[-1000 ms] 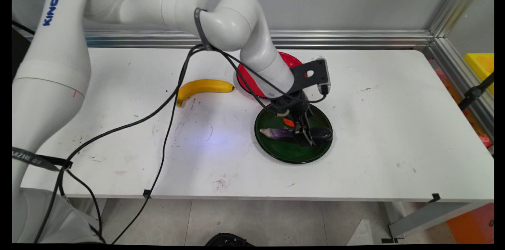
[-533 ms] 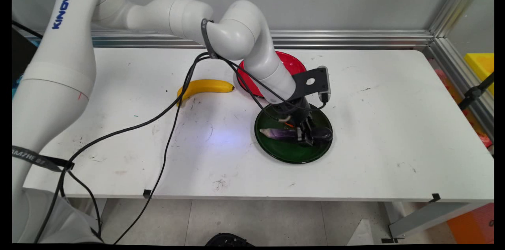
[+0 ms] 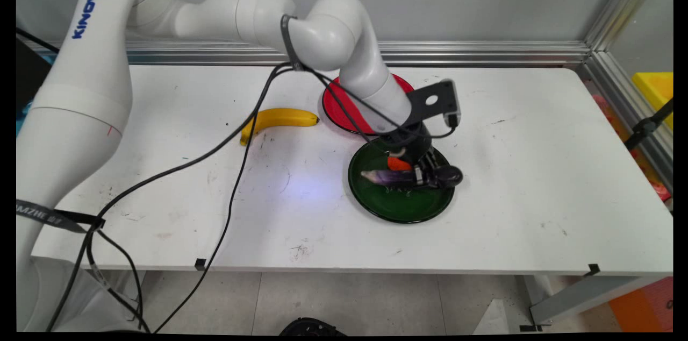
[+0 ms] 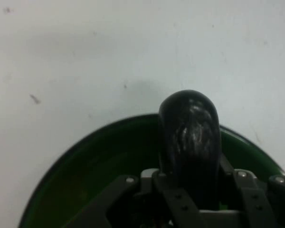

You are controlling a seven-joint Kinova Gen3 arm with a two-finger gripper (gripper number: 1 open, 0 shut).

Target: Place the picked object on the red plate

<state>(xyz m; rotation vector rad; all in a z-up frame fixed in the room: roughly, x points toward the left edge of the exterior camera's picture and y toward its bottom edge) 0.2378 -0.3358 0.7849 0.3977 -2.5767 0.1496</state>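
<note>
The gripper [image 3: 421, 176] is clamped around a dark purple eggplant [image 3: 408, 176], its two fingers pressed against the eggplant's flanks a little toward the rounded end. In the main view the eggplant lies crosswise over the green plate [image 3: 400, 211]: its pale, pointed tip aims toward 9 o'clock and its rounded dark end [image 3: 450, 175] reaches toward 3 o'clock, about level with the plate's rim there. It looks raised a little off the plate's floor, though whether it is fully clear of the plate cannot be told.

In the hand view the eggplant [image 4: 190, 137] rises from between the fingers [image 4: 164, 187], its glossy rounded end projecting past the green plate's rim [image 4: 85, 142] over the white table [image 4: 85, 57].

At 11 o'clock from the green plate, just beside it, sits a red plate [image 3: 336, 107], partly hidden by the arm. A yellow banana [image 3: 274, 119] lies on the table [image 3: 537, 169] at 9 o'clock from the red plate, close to it but apart. Black cables [image 3: 226, 206] trail from the arm across the table's left half and over its near edge
</note>
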